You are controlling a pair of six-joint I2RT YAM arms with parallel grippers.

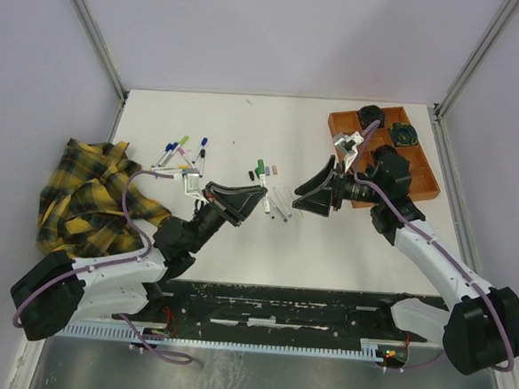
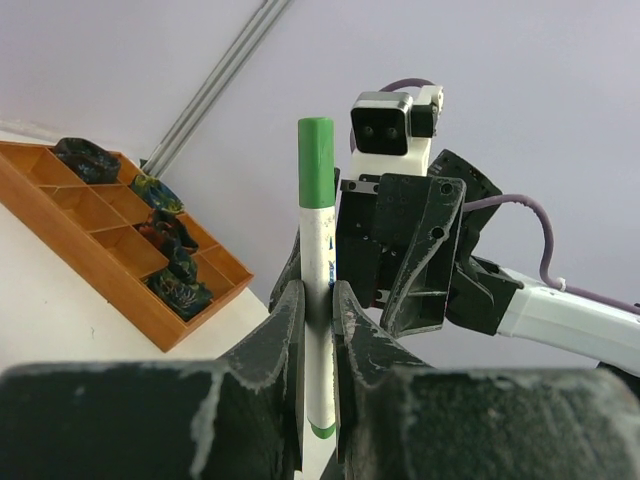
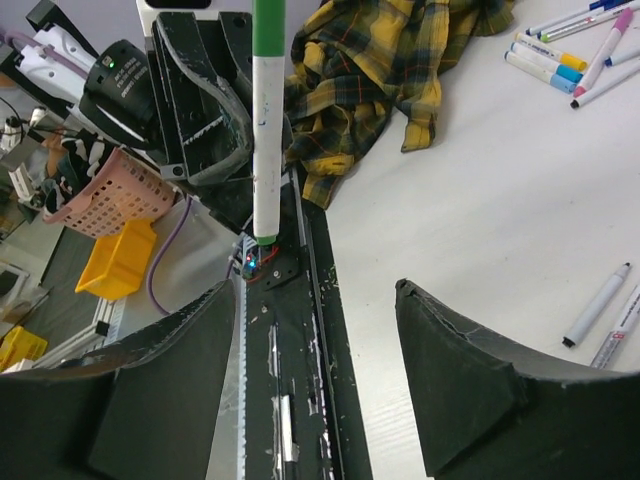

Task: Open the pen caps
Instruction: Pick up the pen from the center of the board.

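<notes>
My left gripper (image 2: 318, 292) is shut on a white pen barrel (image 2: 318, 250) whose green cap (image 2: 316, 160) stands clear above the fingers. In the top view it (image 1: 261, 197) hovers over the table's middle, facing my right gripper (image 1: 306, 194). My right gripper (image 3: 315, 290) is open and empty, a short way from that pen (image 3: 265, 150), whose cap (image 3: 267, 25) sits at the frame's top. Several capped pens (image 1: 182, 153) lie at back left. A few loose caps (image 1: 261, 170) and uncapped barrels (image 1: 278, 205) lie between the grippers.
A yellow plaid cloth (image 1: 90, 192) lies at the left edge. An orange compartment tray (image 1: 419, 170) with dark round objects stands at back right, behind the right arm. Two pens (image 3: 595, 305) lie on the table beside my right finger.
</notes>
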